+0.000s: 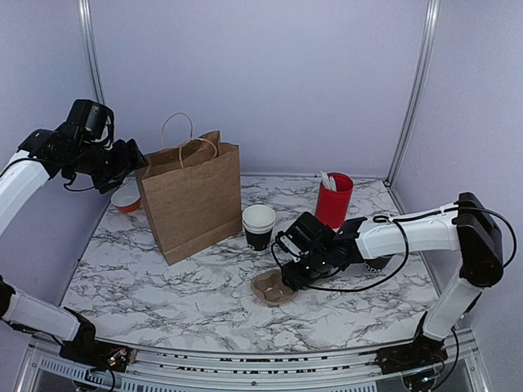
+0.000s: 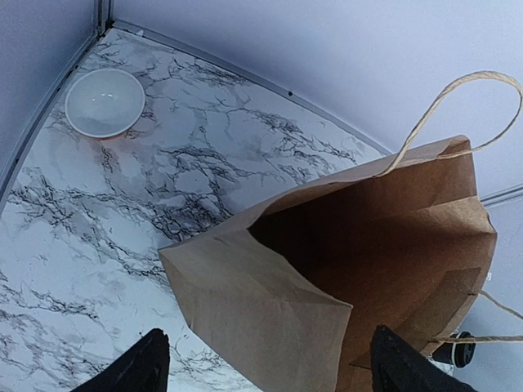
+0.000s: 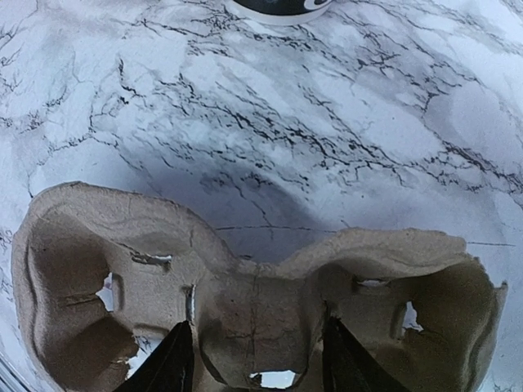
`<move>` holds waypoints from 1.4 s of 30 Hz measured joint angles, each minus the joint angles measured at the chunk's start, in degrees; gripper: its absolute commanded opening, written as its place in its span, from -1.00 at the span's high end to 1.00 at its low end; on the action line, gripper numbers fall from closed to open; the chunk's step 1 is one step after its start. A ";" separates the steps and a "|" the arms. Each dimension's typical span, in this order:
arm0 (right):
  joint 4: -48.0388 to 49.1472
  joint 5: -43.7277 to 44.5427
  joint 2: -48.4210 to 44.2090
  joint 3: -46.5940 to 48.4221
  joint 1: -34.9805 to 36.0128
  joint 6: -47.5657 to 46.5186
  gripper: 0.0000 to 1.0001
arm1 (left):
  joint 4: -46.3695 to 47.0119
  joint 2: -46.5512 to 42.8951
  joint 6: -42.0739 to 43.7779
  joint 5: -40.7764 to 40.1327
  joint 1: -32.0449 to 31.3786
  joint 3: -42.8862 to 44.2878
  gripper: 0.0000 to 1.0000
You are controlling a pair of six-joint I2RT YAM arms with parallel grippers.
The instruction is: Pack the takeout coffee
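Right gripper [image 3: 257,355] pinches cup carrier [image 3: 245,278] crosswise — black cup [image 1: 258,238] upright.

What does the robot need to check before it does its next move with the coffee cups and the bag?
1. Paper bag standing up with its mouth open: ok.
2. Left jaws open above the bag, holding nothing: ok.
3. Right jaws closed on the middle of the cup carrier: ok.
4. Cups sitting in the carrier: not ok, both pockets are empty.
5. Black cup upright beside the carrier: ok.
6. Anything already inside the bag: cannot tell, its bottom is hidden.
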 measured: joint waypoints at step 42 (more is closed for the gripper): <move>1.18 -0.02 -3.21 -2.19 0.00 -1.14 -0.11 | -15.82 5.01 0.31 -9.79 -2.27 4.68 1.00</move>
